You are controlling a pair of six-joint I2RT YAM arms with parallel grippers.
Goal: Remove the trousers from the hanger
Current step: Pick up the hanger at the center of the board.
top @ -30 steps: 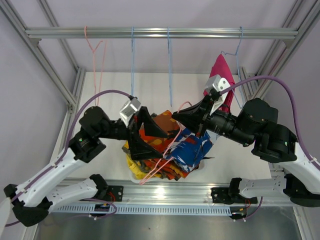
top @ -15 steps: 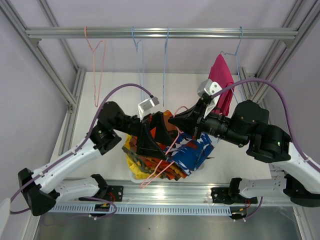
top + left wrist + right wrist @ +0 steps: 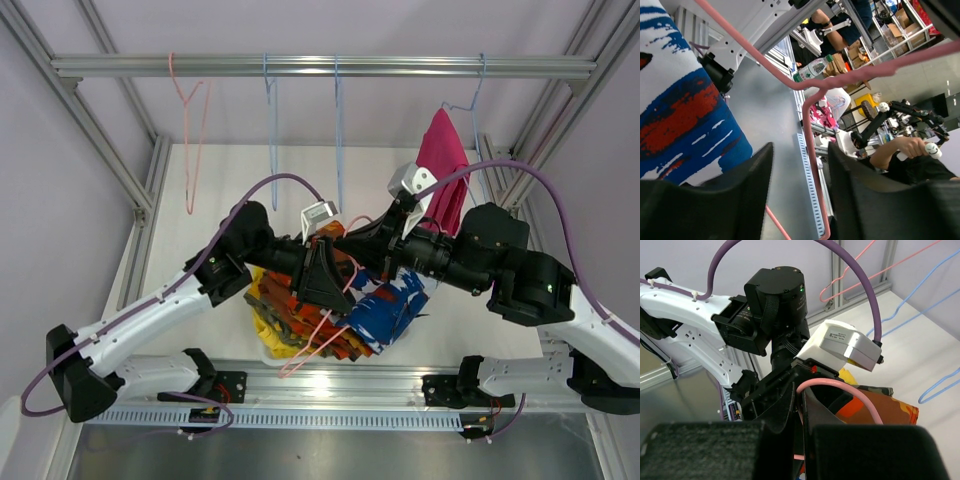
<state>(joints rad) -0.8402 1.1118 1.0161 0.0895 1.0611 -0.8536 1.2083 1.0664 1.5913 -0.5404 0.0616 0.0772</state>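
Note:
My right gripper [image 3: 350,241] [image 3: 801,390] is shut on the top bend of a pink hanger [image 3: 318,335] [image 3: 850,390] over the table's middle. Blue-white-red trousers [image 3: 385,305] [image 3: 685,115] hang on that hanger. My left gripper [image 3: 333,283] [image 3: 800,150] faces the right one, its jaws apart with the hanger's pink wire [image 3: 812,165] running between them, close to the right finger. Under both grippers lies a pile of trousers: yellow [image 3: 262,326], orange-black [image 3: 285,305] [image 3: 880,410] and a camouflage strip [image 3: 875,389]. Magenta pink trousers [image 3: 442,165] hang on a blue hanger [image 3: 478,110] at the back right.
A metal rail [image 3: 320,66] crosses the back. On it hang a bare pink hanger [image 3: 190,130] and two bare blue hangers [image 3: 272,130] [image 3: 338,130]. Frame posts slant down both sides. Purple cables loop over both arms.
My left arm has swung right, up to the right gripper, and its jaws have narrowed around the pink hanger wire. The right gripper kept its hold and shifted slightly left.

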